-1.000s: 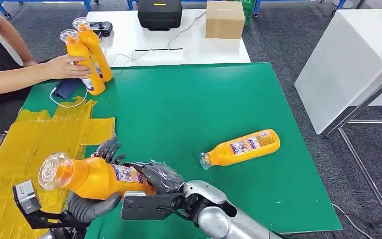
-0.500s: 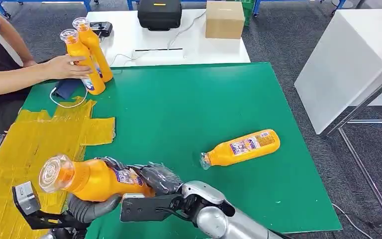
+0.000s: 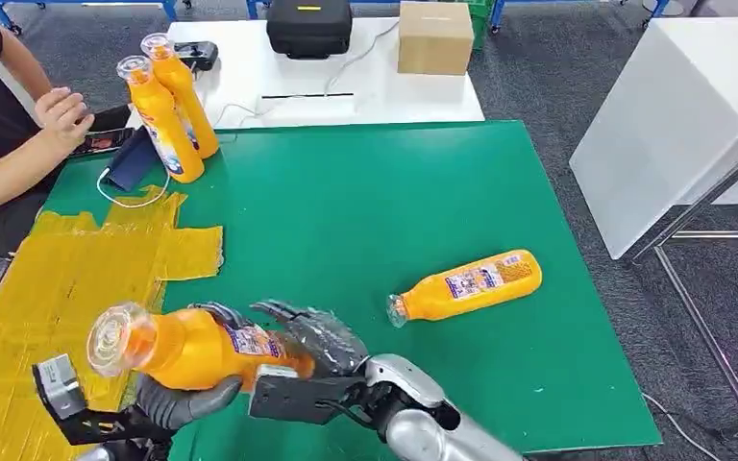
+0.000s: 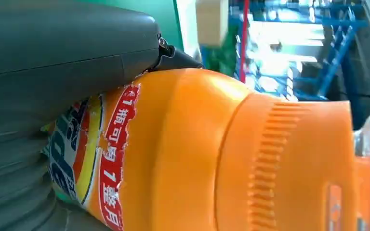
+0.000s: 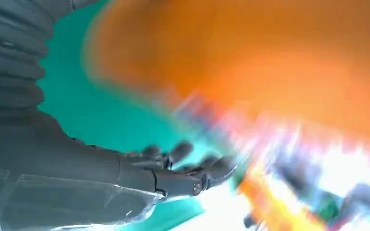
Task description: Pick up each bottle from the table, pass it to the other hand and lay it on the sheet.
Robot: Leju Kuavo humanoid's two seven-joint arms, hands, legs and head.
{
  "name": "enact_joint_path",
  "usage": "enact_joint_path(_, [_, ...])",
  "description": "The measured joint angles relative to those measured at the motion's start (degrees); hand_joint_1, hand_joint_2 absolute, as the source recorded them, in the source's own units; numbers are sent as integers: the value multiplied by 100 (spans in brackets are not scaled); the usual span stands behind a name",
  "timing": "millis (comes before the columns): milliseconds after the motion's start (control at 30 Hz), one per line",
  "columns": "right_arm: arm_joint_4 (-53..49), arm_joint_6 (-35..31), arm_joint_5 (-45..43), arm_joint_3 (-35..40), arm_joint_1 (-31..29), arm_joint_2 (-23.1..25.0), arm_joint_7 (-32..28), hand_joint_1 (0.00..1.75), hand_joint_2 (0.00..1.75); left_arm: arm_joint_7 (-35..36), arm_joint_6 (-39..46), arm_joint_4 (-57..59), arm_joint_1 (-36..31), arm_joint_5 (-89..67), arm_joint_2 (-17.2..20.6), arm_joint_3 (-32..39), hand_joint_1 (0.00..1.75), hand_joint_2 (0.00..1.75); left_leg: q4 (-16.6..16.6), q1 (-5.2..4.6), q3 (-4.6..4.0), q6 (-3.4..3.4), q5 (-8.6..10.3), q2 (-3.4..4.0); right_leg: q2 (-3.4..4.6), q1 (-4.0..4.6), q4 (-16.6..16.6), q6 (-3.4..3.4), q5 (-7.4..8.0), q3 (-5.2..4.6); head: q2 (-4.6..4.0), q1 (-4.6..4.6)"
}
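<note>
Head view: an orange bottle point(image 3: 187, 348) lies on its side in the air at the near left of the green table point(image 3: 365, 202), its clear cap pointing left over the near edge of the yellow sheet point(image 3: 58, 279). The left hand point(image 3: 178, 399) cups the bottle from below, thumb and fingers wrapped around its body, so this hand grips it. The right hand point(image 3: 312, 336) sits at the bottle's base end, just to the right; its fingers are spread and arch over the base, and whether they touch the bottle cannot be told from this view.

Left wrist view: the same bottle point(image 4: 231, 159) presses against the grey thumb of the left hand point(image 4: 53, 72), with the red and yellow label next to the hand and the ribbed orange neck farther out.

Right wrist view: the picture is blurred; the right hand point(image 5: 173, 168) shows its dark fingers point(image 5: 207, 168) extended and parted beside an orange mass, holding nothing that can be made out.

A second bottle point(image 3: 466, 283) lies on its side on the green table, to the right and well apart from both hands. Two more bottles point(image 3: 168, 106) stand upright at the far left corner, beside a dark pouch point(image 3: 130, 171). A person's hand point(image 3: 62, 110) rests left of them, apart from the bottles.
</note>
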Motion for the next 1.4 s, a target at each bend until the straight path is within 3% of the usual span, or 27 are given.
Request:
enact_joint_path(267, [-1373,-248,880,-1790,1436,-258,-72,0,0,-26,1654,-74,-189,-3757,162,995,175,175,0,-1,-6,0,-3,0,0,0,-3,0,0,-7,0,-2])
enact_joint_path(467, [-1816,99,1173,-2439,1429,-463,149,0,0,55,2867,635,-492,-6373,418,1517,175,175,0,1,4,-1,3,9,2,1,0,-2,2,-1,2,-2])
enact_joint_path(667, [-1864,407,1221,-2709,1182,-769,348,0,0,695,3088,1769,-723,-7825,778,1525,175,175,0,0,3,-1,5,10,2,0,1,0,3,-1,0,-2])
enact_joint_path(700, [-1866,412,1223,-2736,1162,-802,354,0,175,726,3098,1902,-740,-7862,815,1525,175,175,0,0,2,-1,5,10,2,0,2,0,3,-1,0,0])
enact_joint_path(933, [-1818,733,1217,-2799,974,-1095,492,0,175,938,2932,2672,-990,-8430,1095,1331,175,175,0,-3,-1,0,4,6,1,-2,0,0,2,-1,0,-2])
enact_joint_path(967, [-1792,803,1184,-2821,931,-1174,496,0,175,909,2908,2801,-1047,-8422,1135,1287,2,175,0,-4,0,0,4,2,-1,-4,-1,0,2,1,0,-4])
enact_joint_path(1000, [-1770,838,1160,-2847,904,-1245,496,0,175,892,2904,2883,-1090,-8404,1171,1261,0,0,0,-4,3,0,4,-6,-5,-4,-2,0,2,6,0,-2])
enact_joint_path(1200, [-1639,1143,1131,-2976,764,-1586,579,0,175,602,2541,3235,-1316,-7909,1373,1147,0,0,-1,-4,30,0,4,-16,-14,-4,-2,0,1,43,0,-7])
enact_joint_path(1400, [-1171,1841,1171,-3149,574,-2290,555,0,175,326,2091,3290,-1568,-6986,1410,982,0,0,0,-8,36,-1,23,-28,-27,-8,2,4,7,49,0,-2])
